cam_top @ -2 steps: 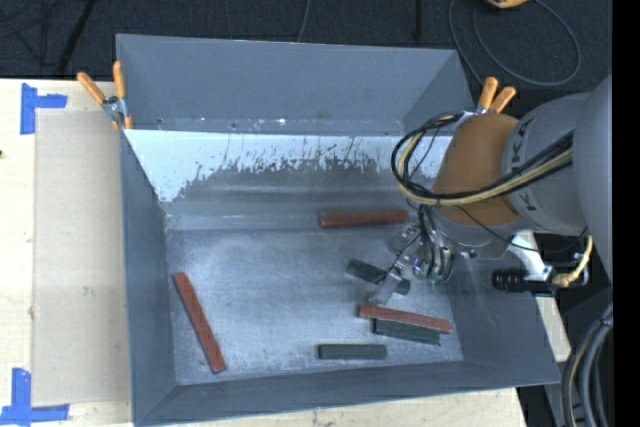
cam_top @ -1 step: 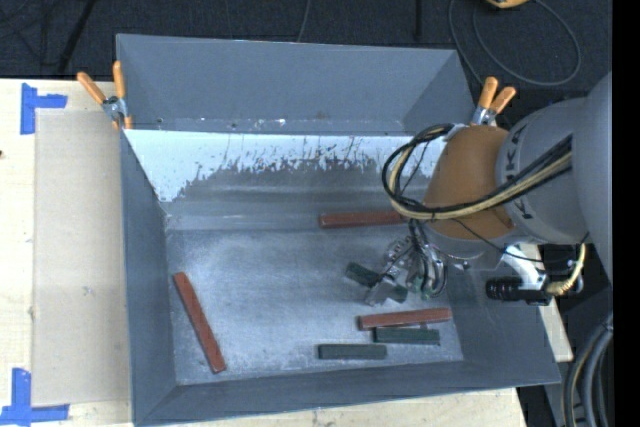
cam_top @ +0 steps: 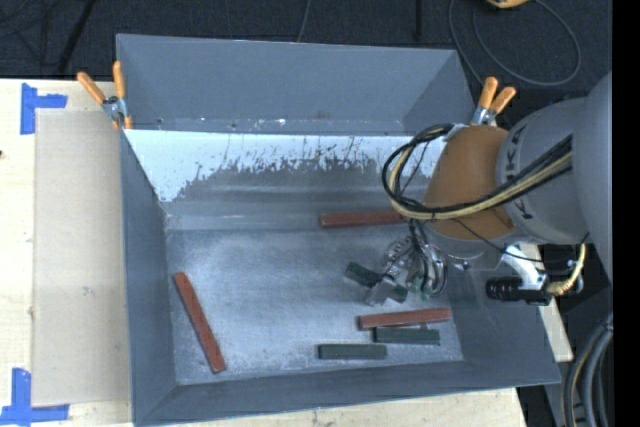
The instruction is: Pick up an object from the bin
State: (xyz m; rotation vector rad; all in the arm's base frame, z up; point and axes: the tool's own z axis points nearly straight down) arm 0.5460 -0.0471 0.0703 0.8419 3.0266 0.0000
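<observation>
My gripper point(cam_top: 392, 277) is low in the right half of the bin, reaching in from the right. A short dark grey bar point(cam_top: 359, 271) lies on the bin floor right at its tip, touching or nearly touching it. Just in front of the gripper lies a reddish-brown bar point(cam_top: 404, 318), with a dark green bar point(cam_top: 407, 336) beside it. Another dark grey bar point(cam_top: 351, 351) rests nearer the front wall. Behind the gripper, a reddish-brown bar point(cam_top: 358, 219) lies along the foot of the back wall.
A long reddish-brown bar point(cam_top: 199, 322) lies slantwise at the bin's left front, far from the gripper. The arm, with its orange cover and cables, hangs over the bin's right wall.
</observation>
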